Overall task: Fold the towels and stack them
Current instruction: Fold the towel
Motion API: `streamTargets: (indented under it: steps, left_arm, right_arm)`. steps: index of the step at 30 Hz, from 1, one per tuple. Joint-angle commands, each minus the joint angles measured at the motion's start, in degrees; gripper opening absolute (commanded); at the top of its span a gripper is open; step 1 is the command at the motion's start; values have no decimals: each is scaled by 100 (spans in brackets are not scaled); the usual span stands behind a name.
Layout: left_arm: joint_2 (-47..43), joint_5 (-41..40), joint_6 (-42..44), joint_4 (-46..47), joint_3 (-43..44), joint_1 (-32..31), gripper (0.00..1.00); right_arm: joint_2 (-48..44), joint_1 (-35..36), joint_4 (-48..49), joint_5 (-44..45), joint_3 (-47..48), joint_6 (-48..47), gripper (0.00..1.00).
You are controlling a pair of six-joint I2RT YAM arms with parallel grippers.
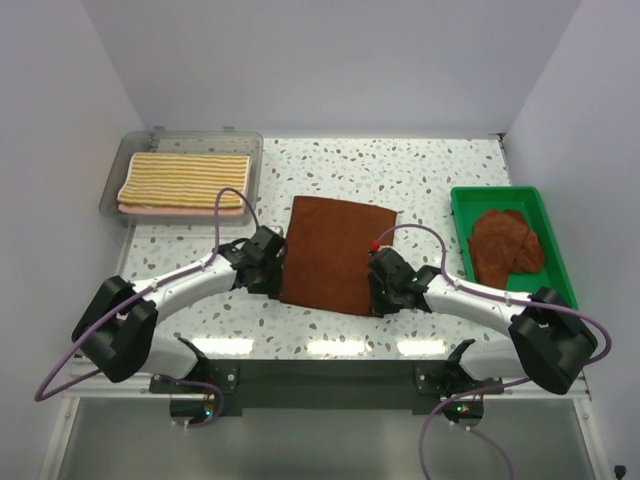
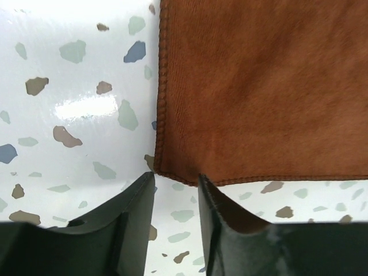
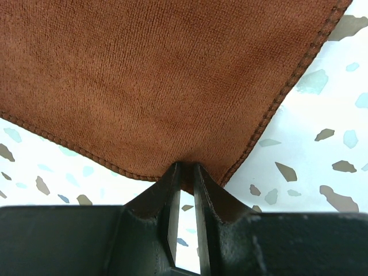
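A brown towel lies spread flat on the middle of the speckled table. My left gripper is at its near-left corner. In the left wrist view the gripper is open, its fingertips just short of the towel's corner, with bare table showing in the gap. My right gripper is at the near-right corner. In the right wrist view it is shut on that corner of the towel.
A clear bin at the back left holds a folded yellow striped towel on a pink one. A green tray at the right holds crumpled brown towels. White walls close in the table.
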Motion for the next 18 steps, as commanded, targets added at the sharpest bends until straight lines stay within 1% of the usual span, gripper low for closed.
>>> streamTargets:
  steps: [1, 3, 8, 12, 14, 16, 17, 18]
  left_arm:
    - [139, 95, 103, 97, -107, 5, 40]
    - [209, 86, 129, 115, -169, -3, 37]
    - [438, 16, 112, 27, -283, -47, 33]
    - [491, -81, 24, -131, -327, -47, 32]
    - [378, -90, -38, -236, -319, -47, 31]
    - [202, -134, -134, -272, -310, -47, 36]
    - [-8, -151, -161, -281, -301, -47, 41]
    - [-106, -151, -178, -246, -257, -56, 43]
  right_arm:
    - [179, 14, -83, 163, -277, 16, 20]
    - [144, 22, -136, 181, -295, 68, 20]
    - [170, 14, -470, 251, -242, 147, 20]
    - [223, 14, -742, 260, -190, 218, 20]
    - [214, 14, -874, 260, -189, 218, 20]
    - [180, 14, -849, 251, -216, 218, 20]
    - [179, 14, -831, 251, -233, 227, 20]
    - [179, 14, -822, 234, -225, 227, 20]
